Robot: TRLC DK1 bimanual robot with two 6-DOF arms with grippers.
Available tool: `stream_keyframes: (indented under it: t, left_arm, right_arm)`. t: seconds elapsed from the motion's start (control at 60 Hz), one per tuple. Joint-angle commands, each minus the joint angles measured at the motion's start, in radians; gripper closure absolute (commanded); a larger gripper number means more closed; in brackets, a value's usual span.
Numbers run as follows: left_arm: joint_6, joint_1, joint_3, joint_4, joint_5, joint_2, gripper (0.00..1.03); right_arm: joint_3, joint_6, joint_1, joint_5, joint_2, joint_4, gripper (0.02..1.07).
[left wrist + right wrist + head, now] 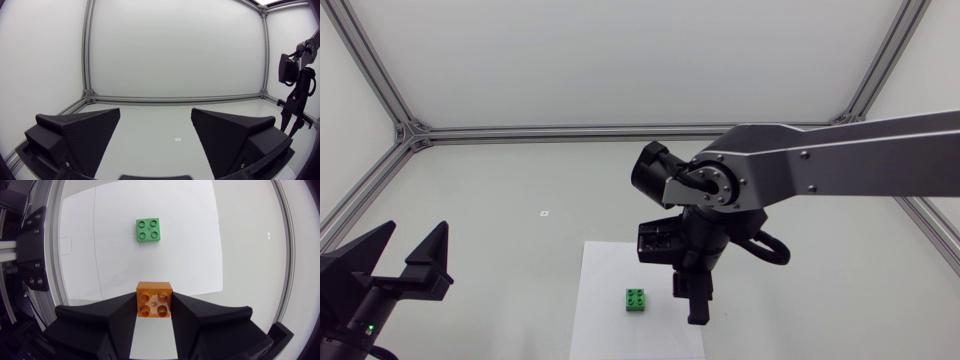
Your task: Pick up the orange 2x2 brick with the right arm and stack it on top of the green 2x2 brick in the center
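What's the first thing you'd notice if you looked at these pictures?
The bright orange brick jumps out, pinched between the right arm's black jaws. Just ahead of it, the little green brick sits alone on a white sheet.

Right gripper [155, 310] clamps orange brick [155, 298]; left gripper [156, 116] agape.
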State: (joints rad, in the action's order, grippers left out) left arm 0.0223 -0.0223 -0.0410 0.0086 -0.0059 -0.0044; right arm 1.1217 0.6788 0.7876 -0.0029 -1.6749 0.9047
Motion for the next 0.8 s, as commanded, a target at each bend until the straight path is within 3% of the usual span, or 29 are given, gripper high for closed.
stream_keyframes:
  t: [0.0,0.783]
  left_arm:
    - [-0.013,0.005,0.041,-0.015,0.004,-0.008,0.04]
    - [-0.013,0.005,0.041,-0.015,0.004,-0.008,0.04]
  right_arm:
    - [0.026,-0.047,0.042,-0.002,-0.037,-0.01,1.01]
    - [0.207,-0.074,0.136,0.003,-0.215,-0.012,1.01]
